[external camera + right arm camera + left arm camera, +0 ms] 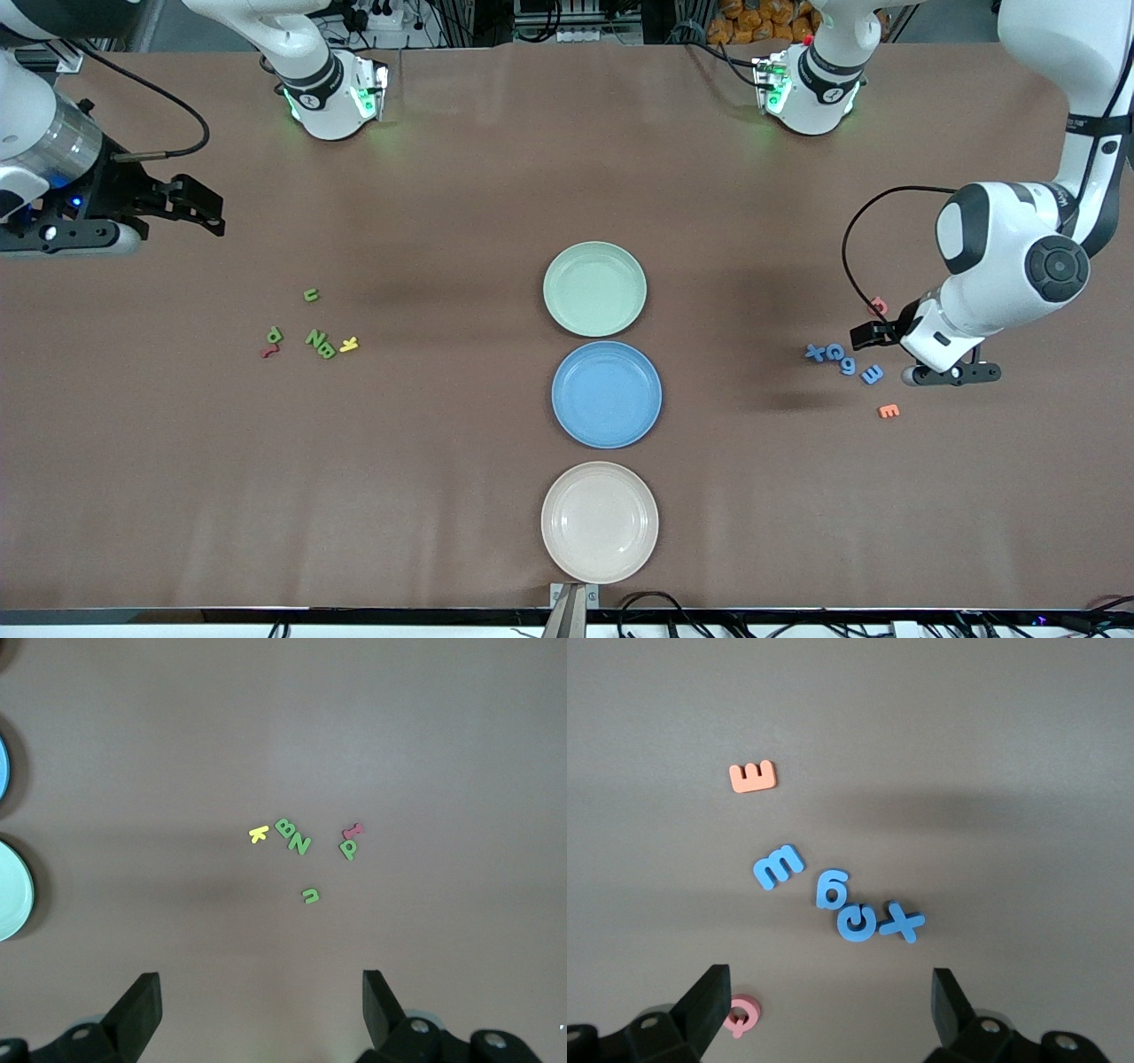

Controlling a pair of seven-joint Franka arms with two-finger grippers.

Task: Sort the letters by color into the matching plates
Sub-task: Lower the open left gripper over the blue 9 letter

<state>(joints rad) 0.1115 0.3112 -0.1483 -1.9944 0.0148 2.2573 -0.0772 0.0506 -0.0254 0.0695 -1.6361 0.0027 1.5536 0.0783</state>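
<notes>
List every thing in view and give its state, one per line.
Green plate: holds nothing.
Blue plate: holds nothing.
Beige plate: holds nothing.
Green letters: loose on the table toward the right arm's end, unsorted.
Blue letters: loose on the table toward the left arm's end, unsorted.
Left tool: open, holds nothing, over the blue letters.
Right tool: open, holds nothing, up over bare table.
</notes>
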